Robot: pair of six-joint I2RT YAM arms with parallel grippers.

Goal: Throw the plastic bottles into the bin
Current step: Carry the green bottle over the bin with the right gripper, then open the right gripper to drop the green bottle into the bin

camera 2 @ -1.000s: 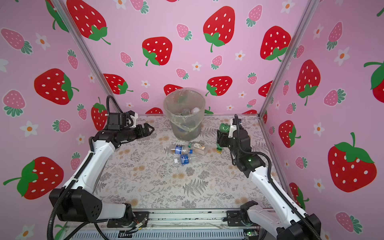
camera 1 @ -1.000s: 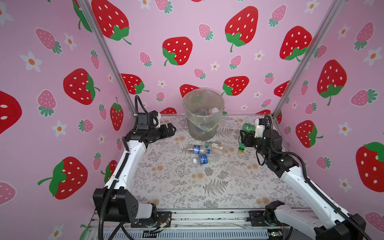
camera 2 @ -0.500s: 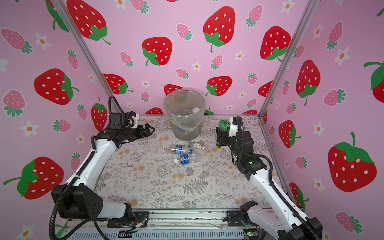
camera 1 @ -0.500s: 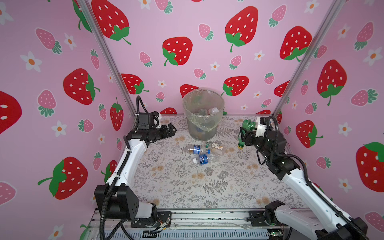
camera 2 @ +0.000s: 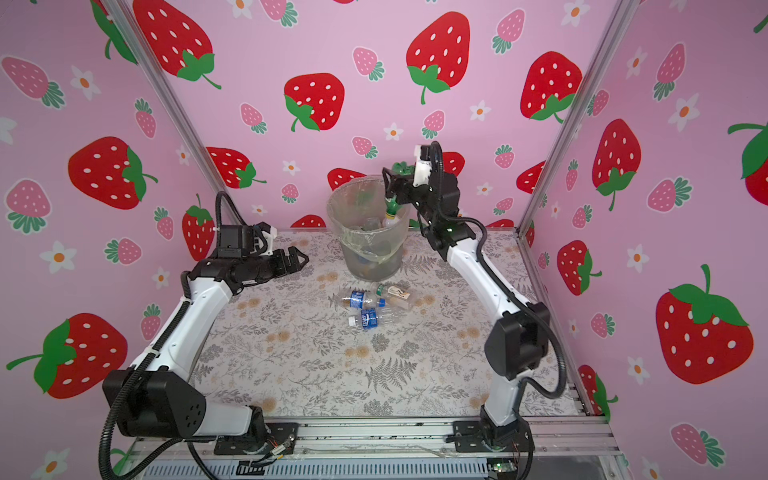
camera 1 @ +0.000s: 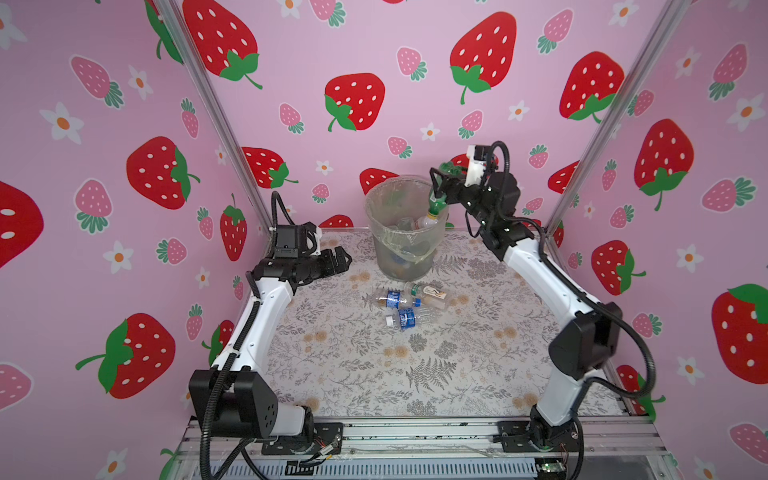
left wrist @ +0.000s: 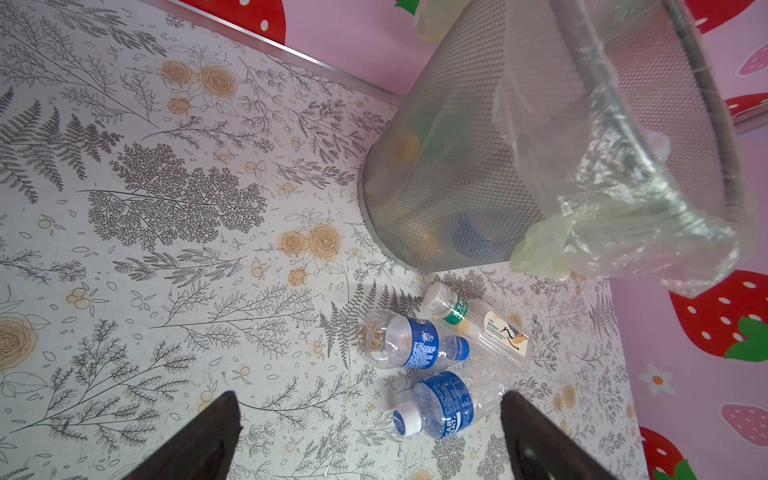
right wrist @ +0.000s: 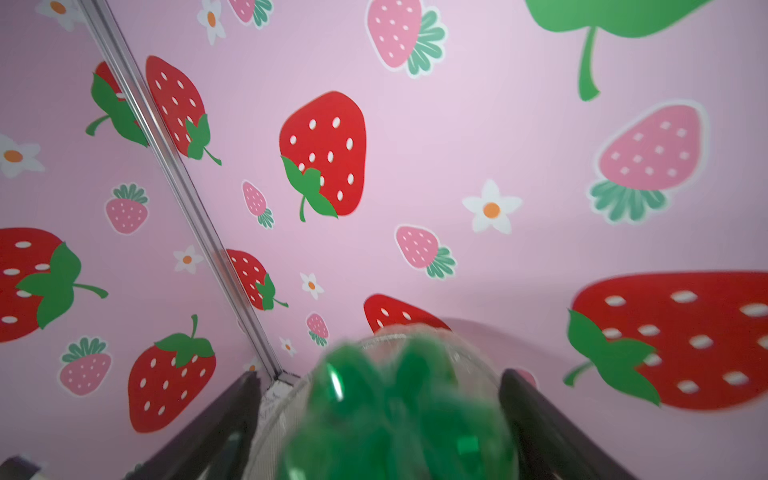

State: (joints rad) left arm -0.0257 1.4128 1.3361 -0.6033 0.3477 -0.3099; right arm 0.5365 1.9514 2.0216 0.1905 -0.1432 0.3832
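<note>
My right gripper (camera 1: 439, 185) (camera 2: 391, 185) (right wrist: 378, 380) is up over the right rim of the bin (camera 1: 405, 253) (camera 2: 370, 257). Its jaws stand open, with gaps on both sides of a green bottle (camera 1: 437, 203) (camera 2: 390, 204) (right wrist: 399, 415). That bottle points its yellow cap down into the bin and is blurred in the right wrist view. Three clear plastic bottles (camera 1: 409, 318) (camera 2: 372, 320) (left wrist: 444, 409) lie on the table in front of the bin (left wrist: 457, 166). My left gripper (camera 1: 340, 259) (camera 2: 298, 259) (left wrist: 370, 415) hovers open and empty to the left of the bin.
The bin holds several bottles, seen through its mesh wall and the plastic bag. Pink strawberry walls close in the table (camera 1: 353, 365) on the left, back and right. A metal rail (camera 1: 415, 432) runs along the front edge.
The right arm rose and swung left from beside the bin to above its rim. Its jaws went from shut on the green bottle to open. The left arm barely moved.
</note>
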